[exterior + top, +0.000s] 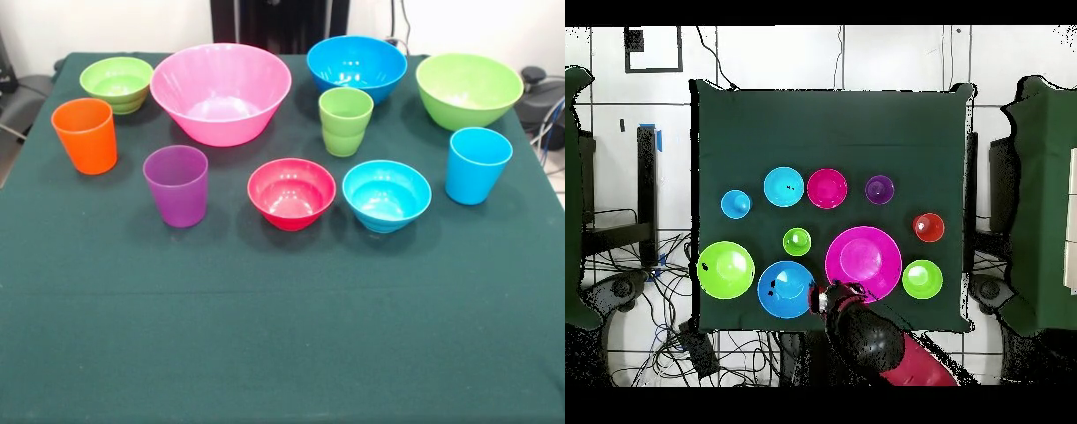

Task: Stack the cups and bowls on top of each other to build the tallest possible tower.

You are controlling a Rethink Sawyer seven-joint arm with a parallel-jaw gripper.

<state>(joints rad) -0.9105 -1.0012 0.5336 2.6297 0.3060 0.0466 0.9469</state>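
All pieces stand apart on the green cloth, none nested. The large pink bowl (pixel 221 93) (pixel 863 262) is at the back, between a small green bowl (pixel 116 84) and a medium blue bowl (pixel 356 66), with a medium green bowl (pixel 469 88) far right. In front sit a small red bowl (pixel 291 193) and a small light blue bowl (pixel 387 194). The cups are orange (pixel 84 134), purple (pixel 177 185), light green (pixel 344 122) and light blue (pixel 477 165). My gripper (pixel 833 297) shows only in the overhead view, at the table edge between the blue bowl (pixel 786 288) and the pink bowl, holding nothing I can see.
The cloth-covered table (pixel 282 336) has a wide bare stretch in front of the pieces. Cables (pixel 675 330) lie on the floor beside the table. Dark chairs or stands (pixel 1035 200) flank both sides.
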